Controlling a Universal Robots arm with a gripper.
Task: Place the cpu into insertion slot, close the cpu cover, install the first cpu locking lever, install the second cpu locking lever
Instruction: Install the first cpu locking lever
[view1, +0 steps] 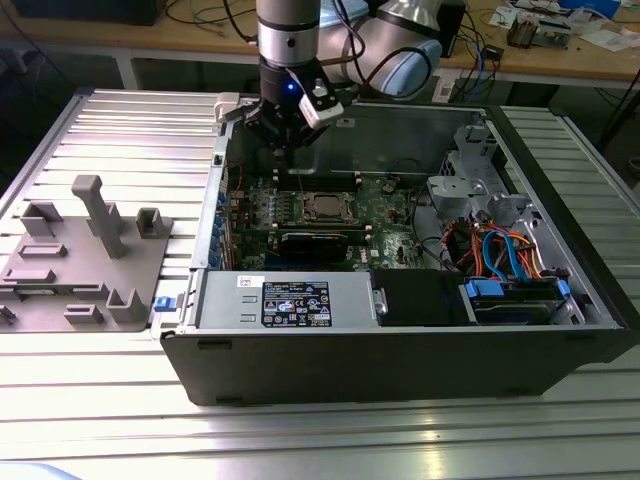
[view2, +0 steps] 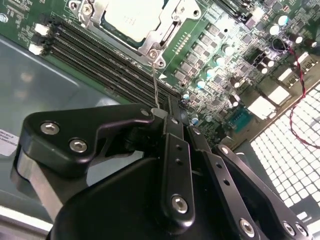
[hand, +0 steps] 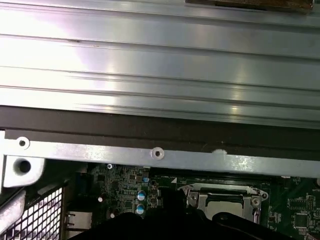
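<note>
My black multi-link gripper (view1: 283, 135) hangs over the rear interior of the open dark computer case (view1: 400, 365), which lies on its side on the ribbed aluminium table (view1: 120, 150). In the second wrist view, my gripper (view2: 159, 114) has its fingertips pressed together on a thin silver wire locking lever (view2: 155, 90), which runs from the pinch point up to the corner of the socket assembly. The small square cpu with a silver-grey metal top (view2: 134, 12) sits inside the insertion slot, the square metal-rimmed socket (view1: 329, 207) on the green motherboard (view2: 235, 65). The cpu cover, a thin silver frame plate with a square window (view2: 170, 27), lies down flat around the chip. In the first wrist view, the cover (hand: 197, 200) frames the chip top (hand: 225, 204) just below the case's grey metal wall edge (hand: 157, 155). In the exterior view, the socket lies near the middle of the motherboard, just beside my gripper. A grey moulded fixture tray (view1: 85, 265) rests on the table near the exterior view's left edge, right beside the case.
</note>
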